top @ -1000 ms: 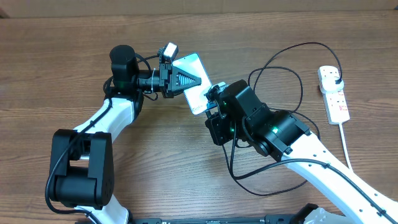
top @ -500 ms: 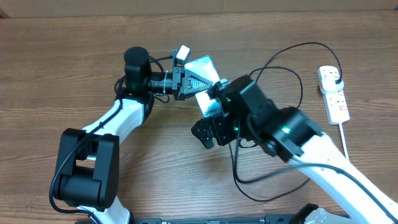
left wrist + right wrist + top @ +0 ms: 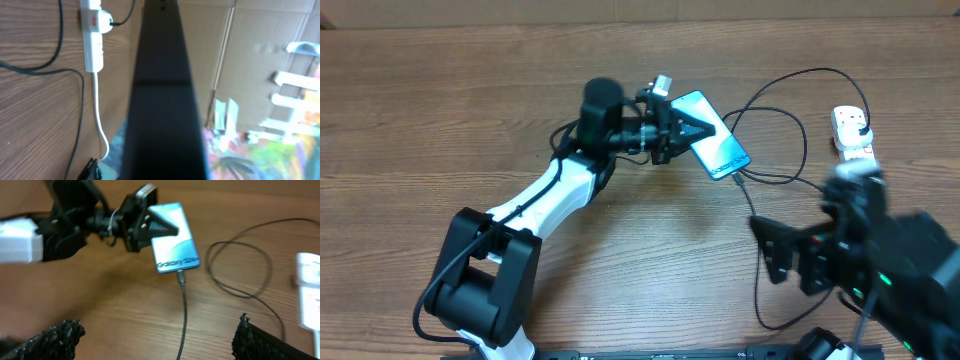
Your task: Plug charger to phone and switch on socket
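Note:
My left gripper [image 3: 682, 130] is shut on the phone [image 3: 718, 147], holding it off the table with its cyan screen up. In the right wrist view the phone [image 3: 172, 235] shows small dark text near its lower end. The charger's connector [image 3: 181, 276] sits in that end, and its thin black cable [image 3: 184, 315] runs toward me. The cable [image 3: 790, 120] loops over to the white socket [image 3: 855, 135], where its black plug is seated. My right gripper [image 3: 775, 252] hangs open at the lower right, well back from the phone, with nothing between its fingers [image 3: 260, 340].
The socket [image 3: 94, 45] with a red switch and its white cord [image 3: 100, 125] lie at the table's right edge. In the left wrist view the phone's dark edge [image 3: 165, 100] blocks the middle. Black cable loops [image 3: 765, 290] lie in front of my right arm.
My right gripper opened, let go of the connector at the phone and drew back to the lower right. My left arm carried the phone rightward with the cable in it.

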